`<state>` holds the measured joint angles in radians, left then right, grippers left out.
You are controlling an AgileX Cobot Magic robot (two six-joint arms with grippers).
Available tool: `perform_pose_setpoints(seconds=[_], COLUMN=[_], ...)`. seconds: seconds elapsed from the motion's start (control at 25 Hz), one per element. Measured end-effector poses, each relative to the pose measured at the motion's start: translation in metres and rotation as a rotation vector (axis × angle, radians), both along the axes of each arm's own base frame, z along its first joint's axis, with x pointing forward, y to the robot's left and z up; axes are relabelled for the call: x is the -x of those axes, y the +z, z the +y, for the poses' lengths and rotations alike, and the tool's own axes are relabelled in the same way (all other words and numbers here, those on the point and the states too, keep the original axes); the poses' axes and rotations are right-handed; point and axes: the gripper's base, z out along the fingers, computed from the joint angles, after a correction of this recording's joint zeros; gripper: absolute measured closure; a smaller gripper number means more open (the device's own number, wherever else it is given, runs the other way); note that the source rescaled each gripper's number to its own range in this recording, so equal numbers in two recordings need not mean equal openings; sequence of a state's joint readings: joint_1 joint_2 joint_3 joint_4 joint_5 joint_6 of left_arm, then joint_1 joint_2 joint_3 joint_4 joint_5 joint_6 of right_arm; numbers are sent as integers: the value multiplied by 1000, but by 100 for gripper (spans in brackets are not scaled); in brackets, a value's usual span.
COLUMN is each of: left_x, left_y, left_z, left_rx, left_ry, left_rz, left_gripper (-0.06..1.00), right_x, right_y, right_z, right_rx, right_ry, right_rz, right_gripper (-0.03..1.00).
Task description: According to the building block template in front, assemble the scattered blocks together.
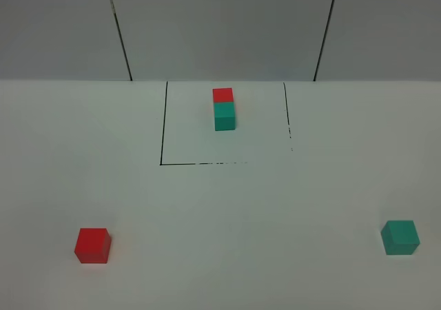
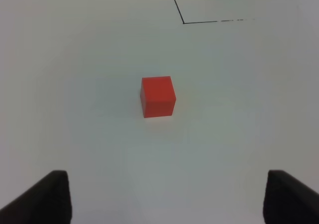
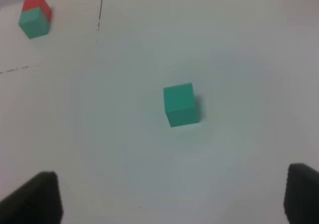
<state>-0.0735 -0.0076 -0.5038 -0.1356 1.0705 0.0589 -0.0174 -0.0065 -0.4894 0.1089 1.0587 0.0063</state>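
Observation:
The template (image 1: 224, 108) is a red cube joined to a teal cube, standing inside a black-lined square at the back middle; it also shows in the right wrist view (image 3: 35, 17). The loose red cube (image 1: 92, 245) lies at the front left, and sits ahead of my left gripper (image 2: 164, 199) in the left wrist view (image 2: 158, 96). The loose teal cube (image 1: 400, 238) lies at the front right, ahead of my right gripper (image 3: 172, 199) in the right wrist view (image 3: 180, 104). Both grippers are open and empty, fingertips wide apart. Neither arm shows in the high view.
A black-lined square outline (image 1: 162, 162) marks the back middle of the white table. A grey panelled wall (image 1: 220, 27) stands behind the table's far edge.

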Motion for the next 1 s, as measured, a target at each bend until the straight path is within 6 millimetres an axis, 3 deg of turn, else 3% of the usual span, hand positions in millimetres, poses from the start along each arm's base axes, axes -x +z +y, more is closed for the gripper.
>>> perform_pose_setpoints(seconds=[0.52,0.8,1.0], left_x=[-8,-50,-97], left_y=[0,8,11], left_z=[0,1,-1], left_rx=[-3,-63,-80], left_ry=[1,34,37], left_rz=[53,210,351], left_gripper=[28,6,3], right_x=[0,0,0], right_y=[0,0,0], right_z=[0,0,0], right_rx=[0,0,0], right_ry=[0,0,0], right_rz=[0,0,0], right_gripper=[19,19,19])
